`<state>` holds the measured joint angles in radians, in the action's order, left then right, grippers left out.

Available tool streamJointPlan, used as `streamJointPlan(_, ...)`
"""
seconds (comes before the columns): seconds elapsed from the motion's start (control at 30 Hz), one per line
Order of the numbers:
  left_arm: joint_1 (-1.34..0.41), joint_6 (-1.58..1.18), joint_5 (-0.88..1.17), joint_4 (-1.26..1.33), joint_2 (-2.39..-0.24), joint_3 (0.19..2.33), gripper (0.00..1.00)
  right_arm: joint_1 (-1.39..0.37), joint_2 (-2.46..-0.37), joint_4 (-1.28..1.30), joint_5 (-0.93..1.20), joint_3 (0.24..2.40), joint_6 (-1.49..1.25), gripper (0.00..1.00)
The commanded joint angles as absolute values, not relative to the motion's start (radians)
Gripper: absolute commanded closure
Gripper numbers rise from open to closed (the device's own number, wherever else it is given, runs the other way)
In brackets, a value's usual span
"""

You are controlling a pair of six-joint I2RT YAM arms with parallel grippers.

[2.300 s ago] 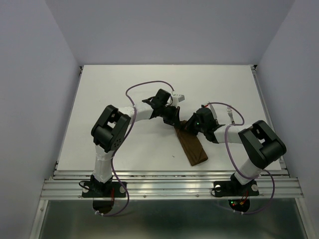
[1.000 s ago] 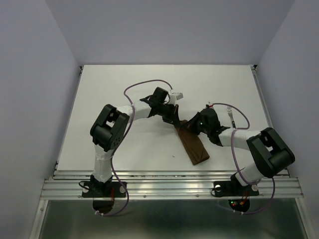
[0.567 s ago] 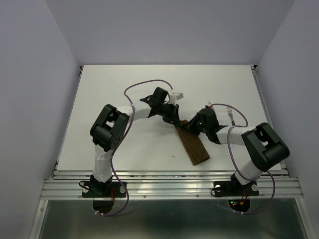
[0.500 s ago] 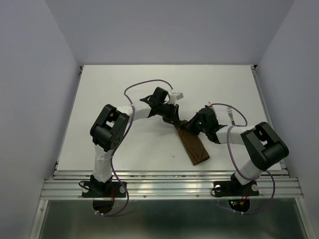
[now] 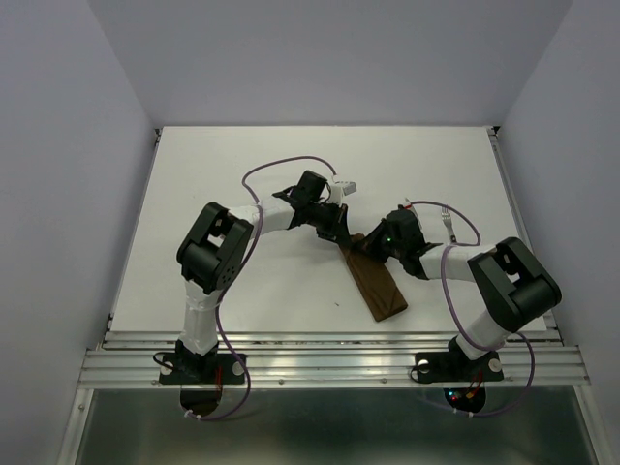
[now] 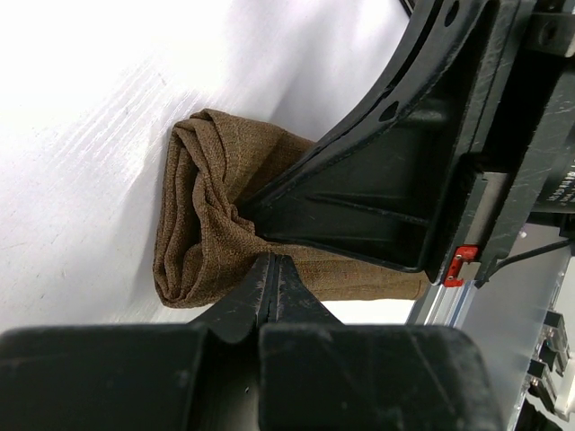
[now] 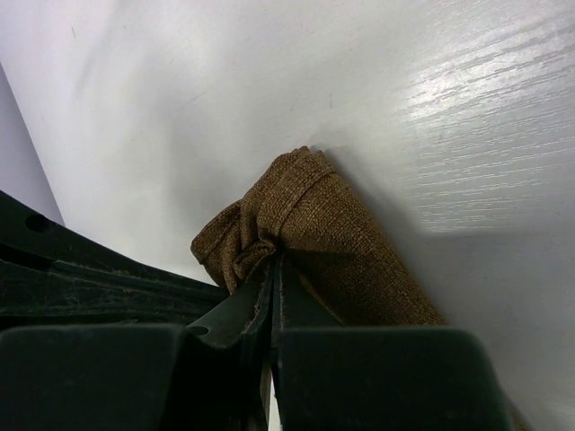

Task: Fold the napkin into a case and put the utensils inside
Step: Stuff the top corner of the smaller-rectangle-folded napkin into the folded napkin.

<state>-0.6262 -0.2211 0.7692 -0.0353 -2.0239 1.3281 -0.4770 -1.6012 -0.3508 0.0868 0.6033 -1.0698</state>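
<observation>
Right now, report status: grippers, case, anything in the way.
Both shut: left gripper and right gripper pinch the case at its far end. Case folded, on table. Still outside: fork, to the right.

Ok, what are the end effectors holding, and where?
The left end effector and right end effector each pinch the folded napkin at its far end.

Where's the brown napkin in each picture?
Top external: napkin right of centre, slanting toward the near edge.
Left wrist: napkin centre-left, at the tips of the left hand.
Right wrist: napkin at centre, pinched by the right hand.
Shared landmark: the white table under it.
</observation>
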Motion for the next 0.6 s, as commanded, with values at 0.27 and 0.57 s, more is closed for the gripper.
streamJointPlan(0.27,-0.624,-0.213,0.81,-0.011,-2.016,1.341,1.0,-0.469,-1.537,-0.405,0.092,0.598,-1.068,0.99)
streamJointPlan(0.57,-0.624,-0.215,0.818,-0.008,-2.014,1.335,1.0,-0.469,-1.566,-0.419,0.115,0.615,-1.071,0.99)
